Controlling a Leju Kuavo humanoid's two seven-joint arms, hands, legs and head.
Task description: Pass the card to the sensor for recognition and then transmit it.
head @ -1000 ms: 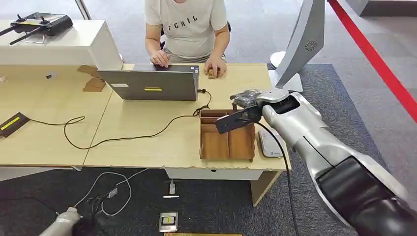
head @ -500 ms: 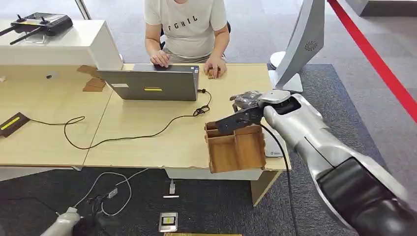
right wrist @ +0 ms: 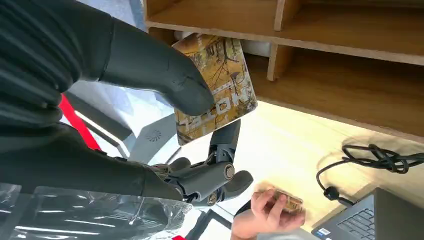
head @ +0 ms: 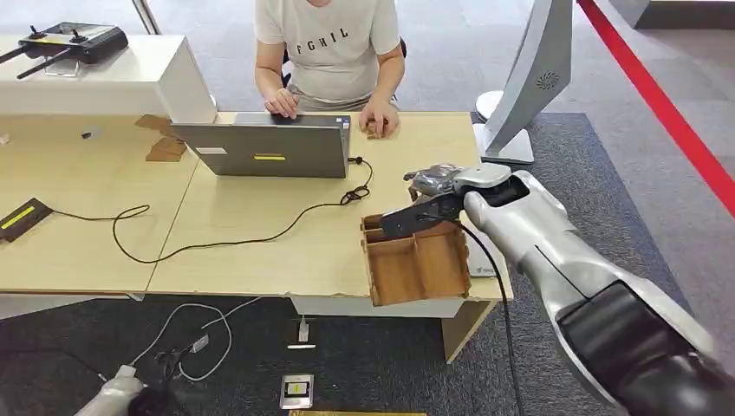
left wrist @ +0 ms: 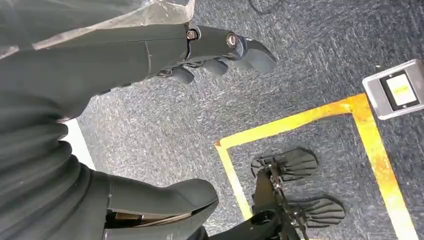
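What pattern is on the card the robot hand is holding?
The card has a yellow-brown, tree-like camouflage print with pale lettering, held by the right robot hand. It shows best in the right wrist view.

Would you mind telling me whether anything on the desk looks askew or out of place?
Yes: the wooden tray sits skewed at the desk's front corner, one corner past the edge, beside the right hand holding the card.

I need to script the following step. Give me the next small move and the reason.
Probably lift the card clear of the wooden tray: the right robot hand pinches it just outside the tray's compartments, and the tray sits askew at the desk edge.
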